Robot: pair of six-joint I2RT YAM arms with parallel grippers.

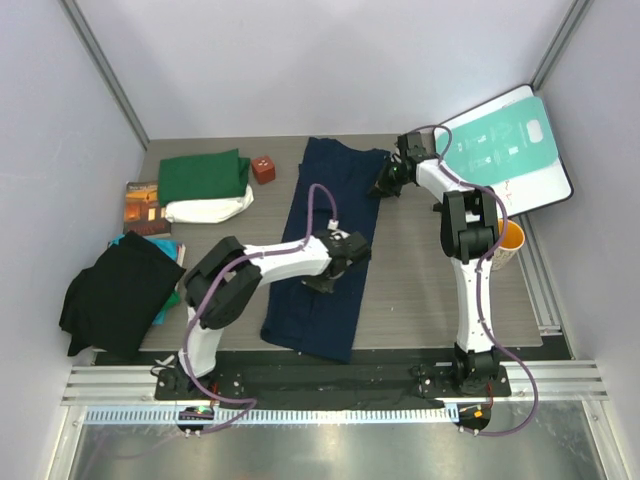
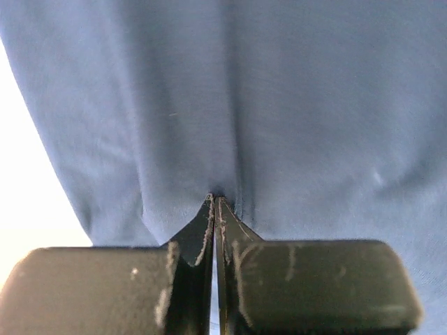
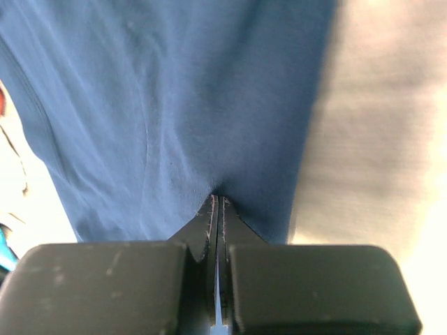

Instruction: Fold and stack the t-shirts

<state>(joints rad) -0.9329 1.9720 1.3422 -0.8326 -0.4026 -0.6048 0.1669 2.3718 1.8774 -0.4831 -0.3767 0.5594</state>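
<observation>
One grey table [image 1: 425, 285] carries everything here, and the biggest thing on it is the navy t-shirt [image 1: 345, 195], spread flat in a long strip that runs away from the arm bases, with both pincers on it. The left pincer [image 1: 319, 285] sits over the nearer half of that shirt. In its wrist view the tips [image 2: 215, 199] are pressed together on a small pucker of the blue cloth [image 2: 279, 105]. The right pincer [image 1: 379, 189] is at the shirt's far right edge. Its jaws are likewise closed, tips [image 3: 216, 199] nipping the cloth [image 3: 174, 105] just inside the hem, with bare table immediately to the right. Well left of the left pincer, at the table's edge, lies a heap of black cloth [image 1: 115, 290]. Beyond and to the right of the right pincer a teal-and-white board [image 1: 505, 145] leans in the corner. Far left of the right pincer, across the navy shirt, the dark green t-shirt [image 1: 205, 175] lies folded on top of the cream-white t-shirt [image 1: 210, 208], which is folded too. Just left of that pair is a brown-orange book [image 1: 145, 205]. An orange cup [image 1: 510, 245] stands to the right of the right pincer, nearer the bases, partly behind the arm. A small reddish-brown cube [image 1: 263, 168] sits between the green shirt and the navy one.
</observation>
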